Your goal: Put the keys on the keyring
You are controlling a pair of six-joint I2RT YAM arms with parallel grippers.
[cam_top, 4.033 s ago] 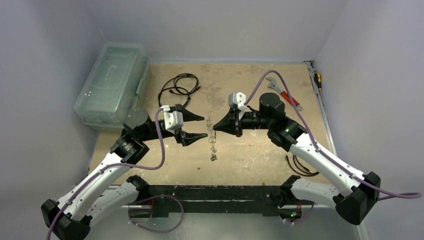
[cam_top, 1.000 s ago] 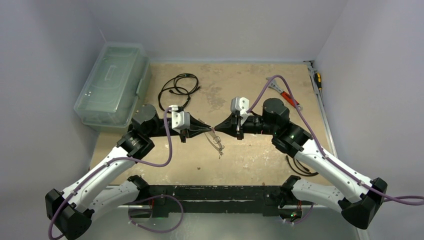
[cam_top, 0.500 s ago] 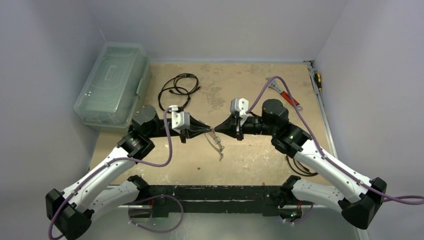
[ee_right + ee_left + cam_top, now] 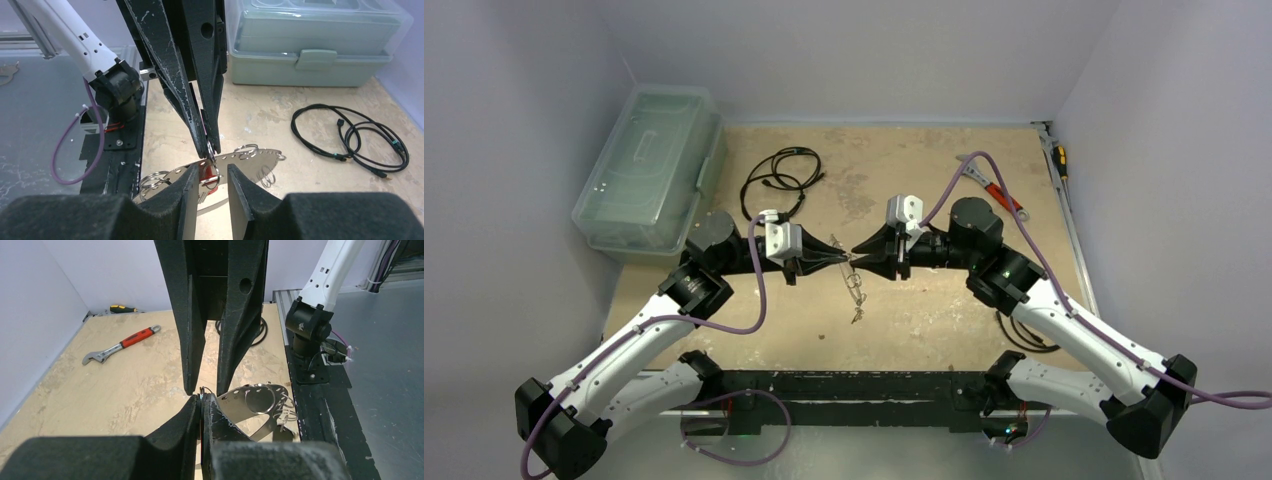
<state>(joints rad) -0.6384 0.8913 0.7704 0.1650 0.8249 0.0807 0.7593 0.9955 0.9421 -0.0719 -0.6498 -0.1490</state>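
left gripper [image 4: 201, 402] pinching keyring [image 4: 855, 294] | right gripper [image 4: 213, 172] spread, facing it | table [image 4: 924, 310] edges well away

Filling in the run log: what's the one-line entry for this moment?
left gripper shut on keyring | right gripper open, metal loop between its fingers | grippers tip to tip

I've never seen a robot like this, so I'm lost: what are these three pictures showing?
Two robot arms are bolted to a table. One picture looks down from above; the others come from cameras on each wrist. The left arm pinches the keyring with shut jaws, and it hangs between the arms. The right arm has its jaws slightly apart around a metal loop. On the table lie a toolbox, a black cable and a wrench.
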